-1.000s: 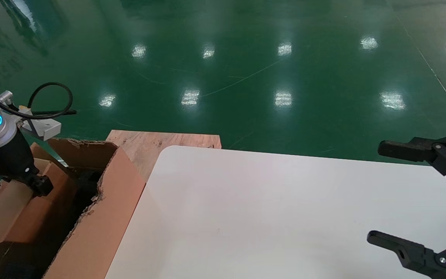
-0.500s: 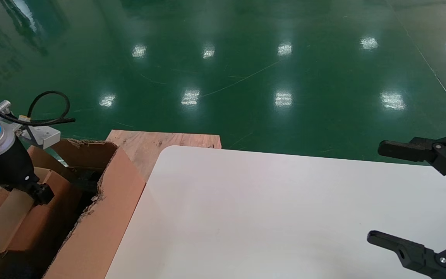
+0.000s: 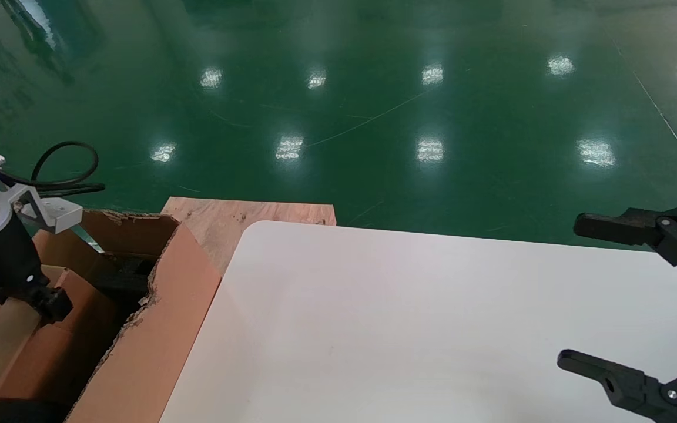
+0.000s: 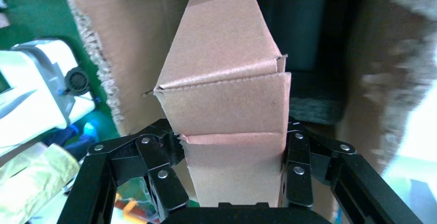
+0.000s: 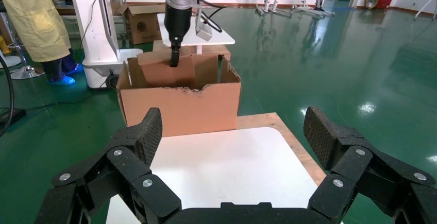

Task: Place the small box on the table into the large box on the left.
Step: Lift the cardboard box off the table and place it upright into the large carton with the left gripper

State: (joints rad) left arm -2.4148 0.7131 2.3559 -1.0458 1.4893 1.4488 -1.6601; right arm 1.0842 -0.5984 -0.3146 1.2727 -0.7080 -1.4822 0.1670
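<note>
Now small box (image 4: 227, 105) between (left) jaws.

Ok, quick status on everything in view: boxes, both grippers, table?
small box: closed, tilted, partly inside the large box
large box: open, flap edges torn
left gripper: shut on the small box
right gripper: open, empty, over the table
table: bare white top

small box (image 4: 227, 105): plain brown | large box (image 3: 156, 329): brown, dark inside | table (image 3: 421, 329): white | board (image 3: 227, 220): bare wood | floor (image 3: 374, 106): glossy green | left gripper (image 4: 232, 177), right gripper (image 5: 232, 141): black
</note>
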